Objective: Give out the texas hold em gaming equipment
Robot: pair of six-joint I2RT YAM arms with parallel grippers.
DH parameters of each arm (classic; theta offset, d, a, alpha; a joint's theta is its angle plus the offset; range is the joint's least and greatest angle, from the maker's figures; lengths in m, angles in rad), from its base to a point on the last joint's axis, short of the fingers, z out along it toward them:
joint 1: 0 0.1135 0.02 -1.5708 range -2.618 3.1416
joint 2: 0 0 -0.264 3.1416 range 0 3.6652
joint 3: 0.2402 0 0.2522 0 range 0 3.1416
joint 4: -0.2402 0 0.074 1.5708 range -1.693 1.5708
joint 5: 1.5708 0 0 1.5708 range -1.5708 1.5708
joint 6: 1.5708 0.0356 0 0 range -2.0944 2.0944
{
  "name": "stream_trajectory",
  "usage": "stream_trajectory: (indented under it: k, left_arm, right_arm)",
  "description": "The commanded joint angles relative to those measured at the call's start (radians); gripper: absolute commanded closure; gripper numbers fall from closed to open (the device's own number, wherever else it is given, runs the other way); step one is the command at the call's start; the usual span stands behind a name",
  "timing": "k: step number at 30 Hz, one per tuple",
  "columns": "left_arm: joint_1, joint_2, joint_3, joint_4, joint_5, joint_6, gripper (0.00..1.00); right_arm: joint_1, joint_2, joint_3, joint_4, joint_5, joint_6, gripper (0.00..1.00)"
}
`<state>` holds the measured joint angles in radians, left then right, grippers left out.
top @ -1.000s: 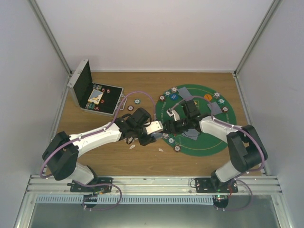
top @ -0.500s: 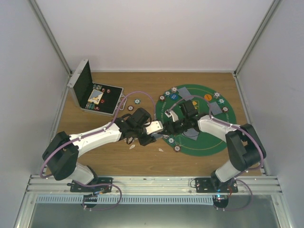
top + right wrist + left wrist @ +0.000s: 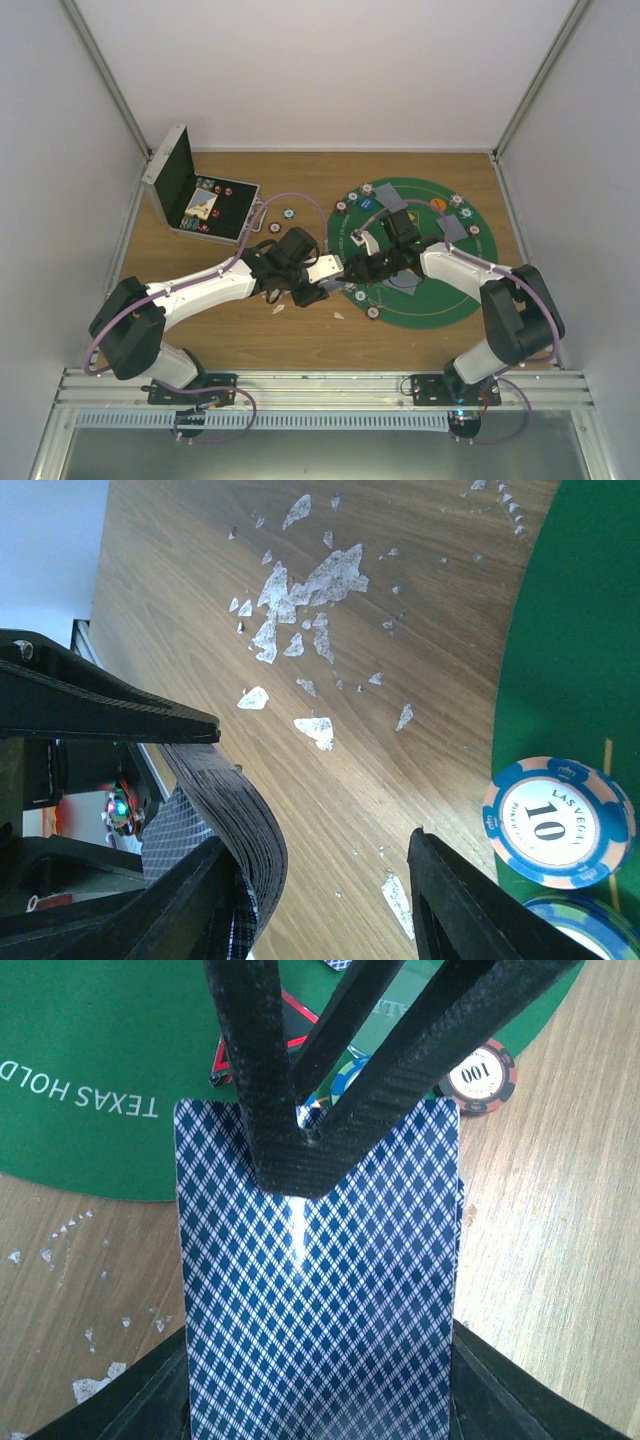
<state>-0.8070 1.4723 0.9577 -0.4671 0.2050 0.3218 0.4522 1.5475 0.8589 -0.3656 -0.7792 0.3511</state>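
The left gripper (image 3: 314,272) is clamped on a deck of cards (image 3: 320,1300) at the table's middle, just off the 9 o'clock edge of the green mat (image 3: 440,300). The right gripper (image 3: 315,845) reaches in from 3 o'clock with its jaws parted. One finger (image 3: 250,1080) rests on the top card, though whether it pinches anything is unclear. In the left wrist view a chip (image 3: 478,1075) marked 100 lies at the deck's 1 o'clock corner.
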Motion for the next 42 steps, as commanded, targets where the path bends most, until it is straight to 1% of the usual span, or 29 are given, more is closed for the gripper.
stream_trajectory:
  k: [1, 6, 8, 12, 15, 21, 23, 29, 33, 38, 42]
  left_arm:
    - [-0.002, -0.030, -0.002, 0.055, 0.011, -0.008, 0.43]
    - [-0.002, -0.028, -0.001, 0.054, 0.011, -0.008, 0.43]
    - [-0.002, -0.029, -0.001, 0.055, 0.009, -0.008, 0.43]
    - [-0.003, -0.027, 0.000, 0.055, 0.009, -0.009, 0.43]
    - [-0.003, -0.027, 0.000, 0.055, 0.011, -0.009, 0.43]
    - [-0.002, -0.027, 0.000, 0.055, 0.008, -0.008, 0.43]
    - [-0.002, -0.028, 0.000, 0.054, 0.008, -0.009, 0.43]
    - [-0.002, -0.029, 0.000, 0.053, 0.009, -0.008, 0.43]
    - [-0.001, -0.029, 0.000, 0.054, 0.009, -0.008, 0.43]
    - [-0.003, -0.029, 0.000, 0.054, 0.004, -0.007, 0.43]
    - [-0.003, -0.027, 0.001, 0.052, 0.002, -0.008, 0.43]
  right_arm:
    - [-0.021, -0.022, -0.004, -0.037, 0.034, -0.022, 0.53]
    - [-0.022, -0.029, -0.004, -0.029, -0.040, -0.033, 0.57]
    - [-0.022, -0.032, -0.005, -0.025, -0.068, -0.037, 0.61]
    - [-0.022, -0.041, -0.002, -0.033, -0.094, -0.047, 0.74]
    - [-0.021, -0.051, -0.001, -0.045, -0.090, -0.050, 0.80]
    - [-0.024, -0.075, -0.008, -0.064, -0.077, -0.052, 0.95]
    - [-0.024, -0.081, -0.008, -0.069, -0.077, -0.053, 0.99]
    - [-0.031, -0.099, 0.001, -0.105, -0.038, -0.062, 1.00]
    - [-0.067, -0.117, -0.002, -0.136, 0.013, -0.075, 0.99]
    - [-0.172, -0.176, -0.050, -0.118, 0.014, -0.068, 0.99]
    - [-0.294, -0.241, -0.086, -0.079, 0.026, -0.032, 0.99]
